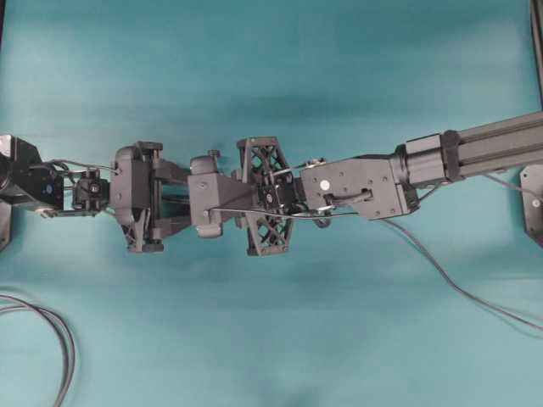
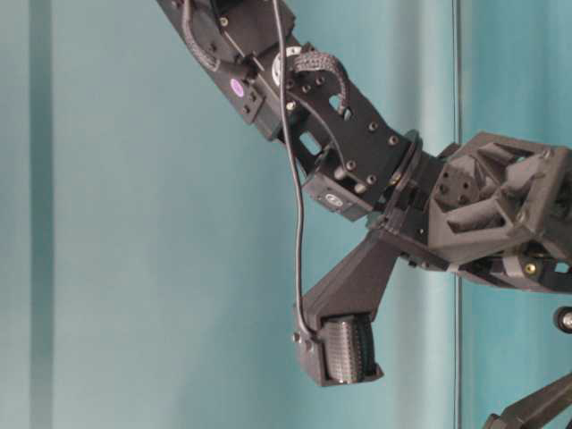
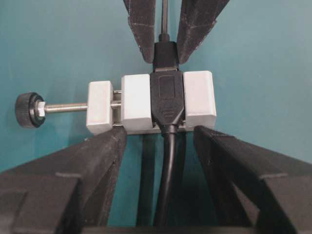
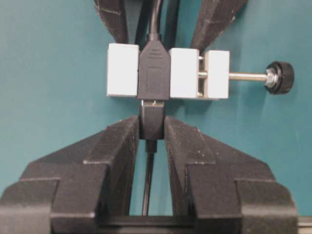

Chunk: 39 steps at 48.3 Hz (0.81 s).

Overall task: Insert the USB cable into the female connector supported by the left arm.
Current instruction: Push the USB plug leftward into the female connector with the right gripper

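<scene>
In the left wrist view my left gripper (image 3: 163,134) is shut wide on the white clamp block (image 3: 136,102), its fingers (image 3: 105,156) pressing the block's near edge. The black female connector (image 3: 166,95) sits clamped in that block, and the black knob (image 3: 28,110) of the clamp screw sticks out to the left. My right gripper (image 4: 152,127) is shut on the dark plug (image 4: 152,122) of the USB cable (image 4: 147,180). The plug butts against the socket (image 4: 153,73), with only a thin strip of metal tip (image 4: 152,103) showing between them. From overhead both grippers meet mid-table (image 1: 208,197).
A thin looped grey cable (image 1: 61,348) lies at the front left of the teal table. A grey cable (image 1: 475,297) trails off to the right below the right arm (image 1: 475,153). A black mount (image 1: 533,203) sits at the right edge.
</scene>
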{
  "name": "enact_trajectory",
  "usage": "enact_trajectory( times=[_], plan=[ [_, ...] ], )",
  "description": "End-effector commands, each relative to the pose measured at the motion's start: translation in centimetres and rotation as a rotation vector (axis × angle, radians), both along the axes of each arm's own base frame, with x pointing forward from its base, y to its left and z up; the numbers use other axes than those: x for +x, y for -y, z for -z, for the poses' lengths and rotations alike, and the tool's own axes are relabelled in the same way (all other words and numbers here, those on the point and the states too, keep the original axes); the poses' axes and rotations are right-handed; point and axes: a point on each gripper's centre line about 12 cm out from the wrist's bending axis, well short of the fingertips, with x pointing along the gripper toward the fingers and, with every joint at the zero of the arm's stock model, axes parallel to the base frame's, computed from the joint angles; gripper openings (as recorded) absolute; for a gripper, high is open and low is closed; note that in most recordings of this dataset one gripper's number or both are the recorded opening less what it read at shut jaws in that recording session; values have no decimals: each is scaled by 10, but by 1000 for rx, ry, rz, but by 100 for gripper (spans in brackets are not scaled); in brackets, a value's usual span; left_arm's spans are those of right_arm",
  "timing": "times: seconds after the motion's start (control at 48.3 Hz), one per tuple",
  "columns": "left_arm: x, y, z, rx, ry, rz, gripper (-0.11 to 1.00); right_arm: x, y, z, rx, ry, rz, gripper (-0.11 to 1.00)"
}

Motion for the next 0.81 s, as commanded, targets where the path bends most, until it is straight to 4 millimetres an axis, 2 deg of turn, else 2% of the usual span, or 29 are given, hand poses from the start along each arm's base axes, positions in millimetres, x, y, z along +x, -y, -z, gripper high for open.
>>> enact_trajectory(
  times=[0.0,0.414,0.786],
  plan=[
    [16,6,-4,15,29,32,66,17,-2,-30,-1,91,-11,21],
    [24,6,-4,15,32,33,66,19,-4,-28,4,117,-23,21],
    [20,6,-3,13,14,33,66,14,-5,-22,8,87,-16,21]
  ],
)
